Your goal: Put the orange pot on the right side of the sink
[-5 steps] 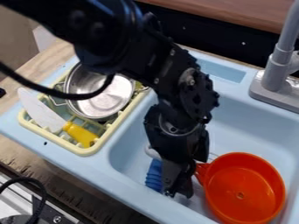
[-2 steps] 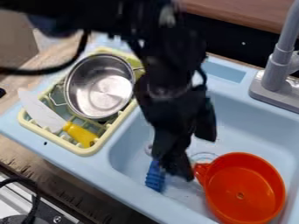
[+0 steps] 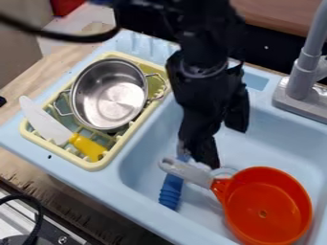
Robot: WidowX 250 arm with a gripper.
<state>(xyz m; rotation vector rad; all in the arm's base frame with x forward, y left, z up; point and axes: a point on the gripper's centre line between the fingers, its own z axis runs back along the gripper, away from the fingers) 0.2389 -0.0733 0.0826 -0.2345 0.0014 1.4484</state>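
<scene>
- At left, drying rack (image 3: 94,164) with steel pot (image 3: 110,94) and toy knife (image 3: 46,120); steer clear of both.
- Left part of sink (image 3: 139,165): blue ridged object (image 3: 170,193), close by grey handle (image 3: 191,173). Avoid dragging either.
- Gripper (image 3: 199,161) just beside handle; claw wide or narrow, cannot tell. Once free, lift straight up before swinging.
- Orange pot (image 3: 267,203) at sink's right, upright. Placement judged good; don't nudge.

A two-handled pot (image 3: 108,98) and knife (image 3: 48,124) are being supported by the rack (image 3: 94,165), left of the basin (image 3: 275,136) — the single-handled pot (image 3: 265,203) is being contained at basin right, before the faucet (image 3: 305,72).
</scene>
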